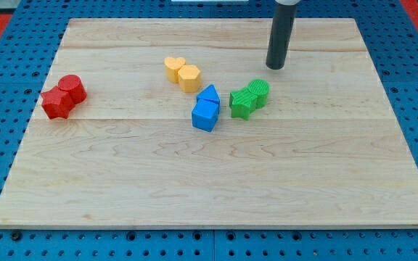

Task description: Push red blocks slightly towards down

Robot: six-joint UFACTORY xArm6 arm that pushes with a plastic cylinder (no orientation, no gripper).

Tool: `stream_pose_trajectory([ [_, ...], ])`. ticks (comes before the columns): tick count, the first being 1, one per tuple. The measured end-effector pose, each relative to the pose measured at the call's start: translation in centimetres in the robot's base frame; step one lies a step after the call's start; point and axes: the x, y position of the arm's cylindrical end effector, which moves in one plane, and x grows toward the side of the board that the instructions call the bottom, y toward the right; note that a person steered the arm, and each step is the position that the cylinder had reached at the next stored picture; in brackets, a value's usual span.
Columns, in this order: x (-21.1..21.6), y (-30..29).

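Note:
Two red blocks sit touching at the view's left: a red cylinder (72, 88) and a red star-shaped block (55, 103) just below-left of it. My tip (276, 67) rests on the board at the view's upper right, far to the right of the red blocks and just above the green blocks. It touches no block.
Two yellow blocks, a heart (174, 68) and a hexagon (189, 77), lie near the top middle. A blue triangle (209, 95) and blue cube (205, 115) sit at centre. A green cylinder (258, 92) and green star (242, 103) lie right of them. The wooden board (216, 181) has blue pegboard around it.

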Motion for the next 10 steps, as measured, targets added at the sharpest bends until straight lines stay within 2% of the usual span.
stream_pose_trajectory([
  [1,-0.4,0.7],
  [2,-6.6,-1.8],
  [3,-10.6,-8.2],
  [4,-10.6,-18.4],
  [5,-10.7,-26.2],
  [6,-12.1,-30.3],
  [9,-2.5,-31.1],
  [10,-1.0,-32.9],
])
